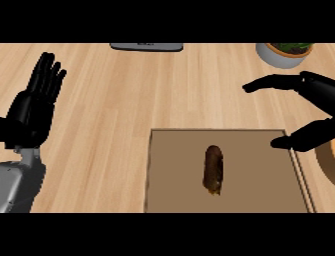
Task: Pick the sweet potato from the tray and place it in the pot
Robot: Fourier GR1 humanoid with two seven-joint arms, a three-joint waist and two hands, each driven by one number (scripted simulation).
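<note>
The long, dark brown sweet potato [213, 169] lies lengthwise near the middle of the flat tan rectangular tray [171, 190], with bare tray floor on every side of it, and nothing touches it. At the right edge of the view, just beside the tray, a curved orange-brown rim with a pale inside shows; I judge it to be the pot [331, 165], though only a small part is visible. The black right hand [319, 107] hangs above the tray's far right corner, fingers together and pointing left and thumb [303, 137] pointing down toward the tray, so it is open and holds nothing. The black left hand [35, 102] is open too, fingers straight up, resting over the light wooden tabletop [155, 90] at the left side, well apart from the tray. At the far edge of the tabletop stand a grey flat object [146, 46] and a white planter with green leaves [282, 54]. I judge the step in hand to be the approach to the pick: the sweet potato is not yet grasped. The next move would call for bringing the right hand left and down over the sweet potato, with the fingers on one long side and the thumb on the other, and closing across its narrow width before lifting it toward the pot.
</note>
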